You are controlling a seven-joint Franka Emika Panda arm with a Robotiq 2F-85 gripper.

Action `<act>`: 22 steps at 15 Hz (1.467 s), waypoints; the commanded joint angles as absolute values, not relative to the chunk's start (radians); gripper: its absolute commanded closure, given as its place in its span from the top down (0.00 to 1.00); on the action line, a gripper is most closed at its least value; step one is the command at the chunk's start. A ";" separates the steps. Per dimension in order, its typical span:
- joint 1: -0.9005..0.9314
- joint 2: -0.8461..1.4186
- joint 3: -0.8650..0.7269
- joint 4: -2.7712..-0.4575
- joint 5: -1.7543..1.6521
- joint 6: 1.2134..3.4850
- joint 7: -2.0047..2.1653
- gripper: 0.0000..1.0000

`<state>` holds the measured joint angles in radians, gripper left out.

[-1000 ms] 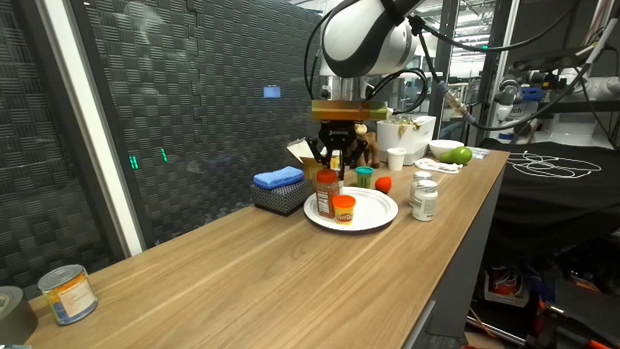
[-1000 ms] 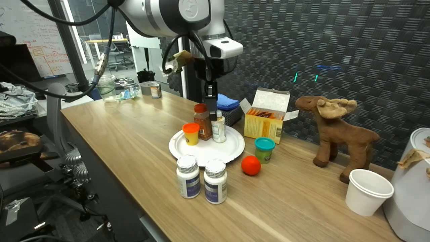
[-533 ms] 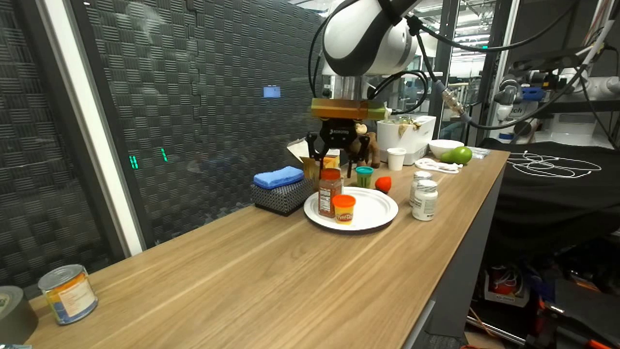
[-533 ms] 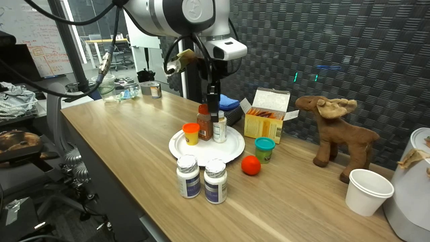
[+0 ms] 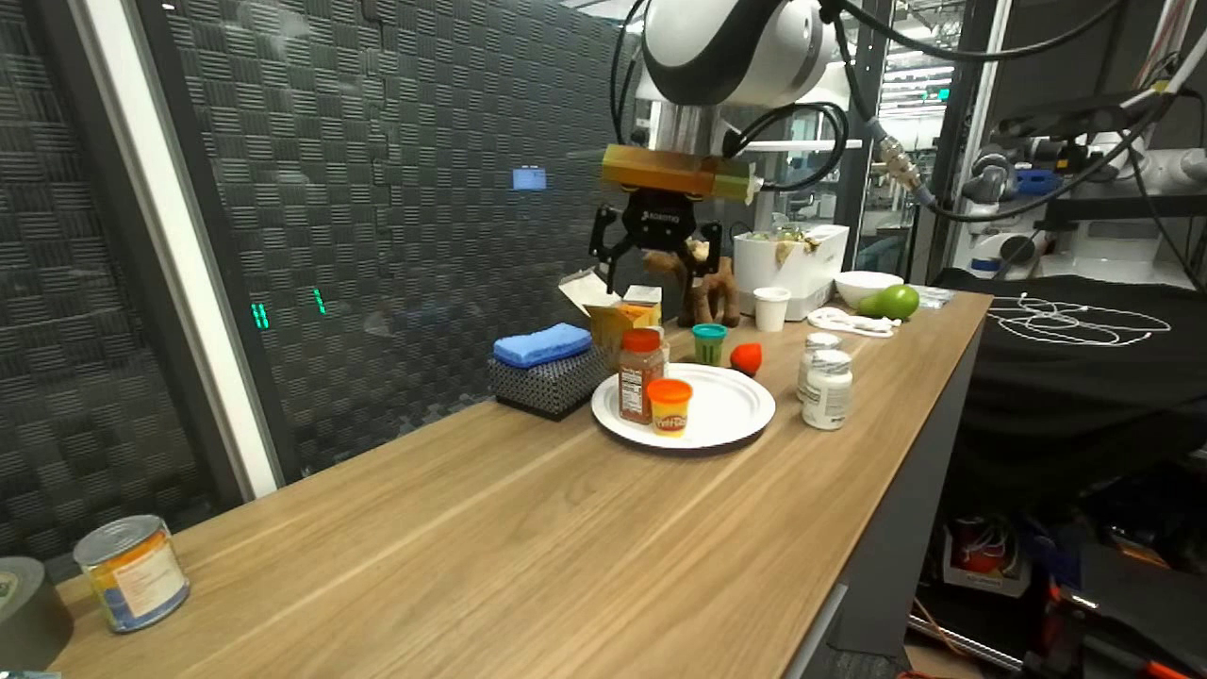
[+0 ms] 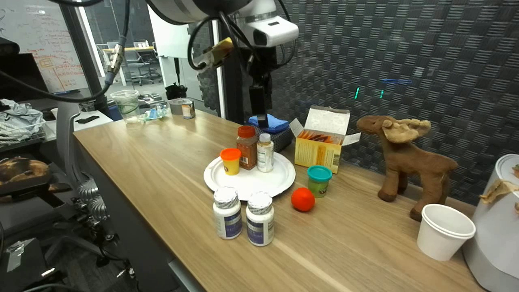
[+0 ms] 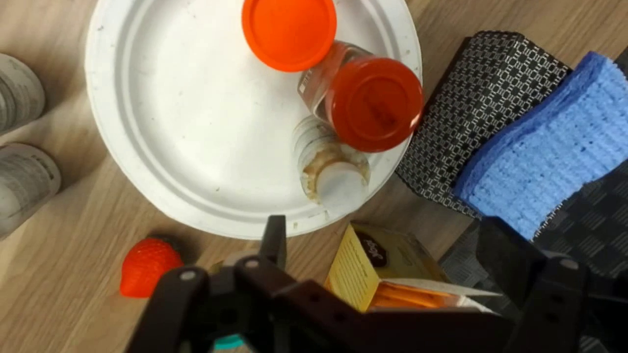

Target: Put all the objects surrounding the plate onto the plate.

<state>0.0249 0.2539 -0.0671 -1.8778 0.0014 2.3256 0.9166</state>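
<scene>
Your gripper (image 5: 651,290) hangs above the plate (image 6: 267,184), a round, matte white disc with a raised, stepped rim. Its jaws stand spread wide apart, clear of the caps below. Three upright containers crowd toward one side of the plate: a clear, square-sided jar (image 6: 247,156) of red-brown powder under a smooth red cap, a slim bottle (image 6: 265,157) with a white cap and pale printed label, and a yellow plastic tub (image 6: 231,166) with a flat orange lid. You cannot tell whether these three touch one another.

Off the plate, on the wood-grained table (image 5: 471,528), a white bottle (image 6: 228,221) with a purple-blue label and a matching bottle (image 6: 260,227) stand upright just beside each other, near the rim. A bright red strawberry-shaped piece (image 7: 149,267), dimpled and tapering, lies near the plate, with a small green tub (image 6: 317,188) under a teal lid just beside it; your gripper hides most of that tub in the wrist view.

Just outside the rim, a yellow cardboard box (image 6: 318,154) spreads its pale flaps around orange contents; from the wrist, you see it in the gap of the jaws. A black-and-white patterned box (image 5: 552,385) also sits close by the plate, bearing a nubbly blue pad (image 7: 549,142), cloth or sponge, you cannot tell. Farther from the plate stand a brown plush moose (image 6: 417,162) and nested white cups (image 6: 444,235).
</scene>
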 commanded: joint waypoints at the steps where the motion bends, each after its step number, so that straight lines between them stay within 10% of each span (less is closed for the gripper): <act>1: 0.061 0.110 -0.096 -1.975 -0.121 2.310 1.046 1.00; 22: -0.033 0.400 -0.152 -1.722 -0.047 2.326 1.103 1.00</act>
